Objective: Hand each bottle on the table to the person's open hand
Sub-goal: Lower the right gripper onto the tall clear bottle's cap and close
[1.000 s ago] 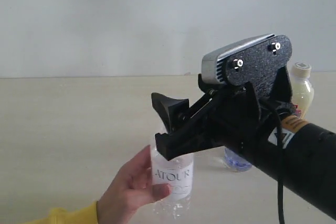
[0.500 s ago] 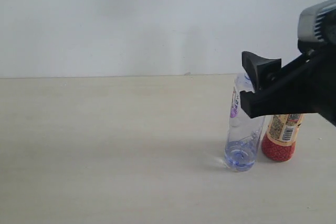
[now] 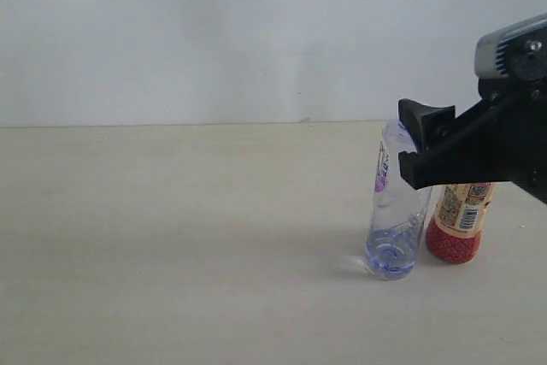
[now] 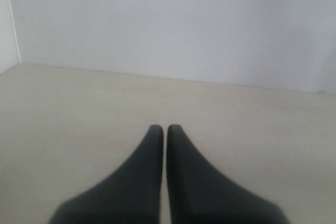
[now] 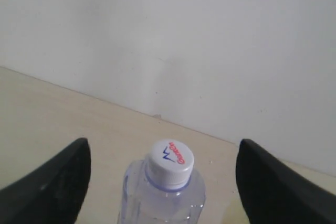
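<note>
Right fingers (image 5: pixel 50 182) wide apart, bluish bottle (image 5: pixel 168 174) between

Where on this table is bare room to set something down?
Bare table runs from the view's left edge to the tall clear bottle. Crowded at right: right end effector open around its cap, yellowish bottle beside it.

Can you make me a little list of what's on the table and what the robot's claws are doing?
table: pale beige, two bottles on it
tall bottle: clear, purple label, white cap, standing upright
yellow drink: red base, upright, close beside the tall bottle
right gripper: open wide, level with the tall bottle's top, not closed on it
left gripper: shut, holding nothing, only bare table ahead of it
hand: not in view
</note>
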